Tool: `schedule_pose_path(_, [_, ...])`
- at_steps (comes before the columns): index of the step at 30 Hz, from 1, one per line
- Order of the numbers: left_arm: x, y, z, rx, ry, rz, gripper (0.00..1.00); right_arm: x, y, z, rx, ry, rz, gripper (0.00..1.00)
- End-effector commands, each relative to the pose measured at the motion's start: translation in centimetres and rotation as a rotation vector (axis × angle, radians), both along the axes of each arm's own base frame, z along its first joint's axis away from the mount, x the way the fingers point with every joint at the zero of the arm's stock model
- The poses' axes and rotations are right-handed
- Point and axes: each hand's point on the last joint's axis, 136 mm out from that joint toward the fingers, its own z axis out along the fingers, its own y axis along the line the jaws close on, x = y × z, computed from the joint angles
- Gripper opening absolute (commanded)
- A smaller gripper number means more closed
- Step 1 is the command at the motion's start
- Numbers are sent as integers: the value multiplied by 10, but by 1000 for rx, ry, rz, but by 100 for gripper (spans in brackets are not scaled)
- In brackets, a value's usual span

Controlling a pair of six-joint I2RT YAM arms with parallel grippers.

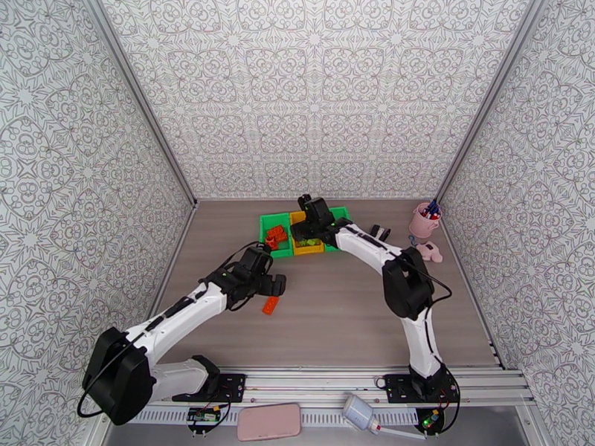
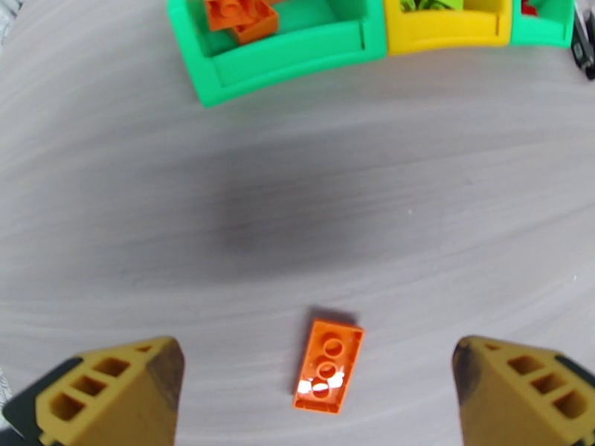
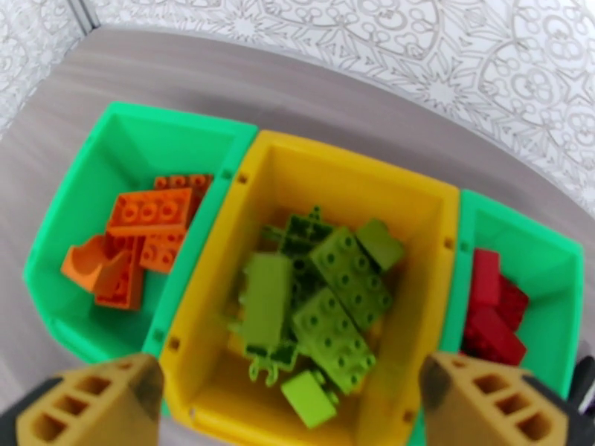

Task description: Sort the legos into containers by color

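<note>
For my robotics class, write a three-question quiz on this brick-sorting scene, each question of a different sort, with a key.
1. True or false: the yellow bin is empty.
2. The loose brick on the table under the left gripper is: A red, B orange, C lime green.
3. Fill in: the right gripper, jaws open, hangs over the ___ bin.
Key: 1 false; 2 B; 3 yellow.

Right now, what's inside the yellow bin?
Only lime green bricks, piled loosely in the yellow bin. The top ones cover whatever lies beneath, so no full count.
</note>
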Motion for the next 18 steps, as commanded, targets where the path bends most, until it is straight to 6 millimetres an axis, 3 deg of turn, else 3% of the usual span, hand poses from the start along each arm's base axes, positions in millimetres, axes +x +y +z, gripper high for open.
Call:
schedule_pose_path(1, [-12, -8, -8, 53, 93, -77, 99, -17, -9, 49, 98, -104, 40, 97])
schedule_pose_path(10, [-22, -13, -49, 131, 280, -67, 87, -89, -41, 59, 103, -159, 159, 97])
schedule_pose_path(18, [-31, -12, -75, 175, 402, -67, 68, -106, -68, 48, 85, -148, 81, 98])
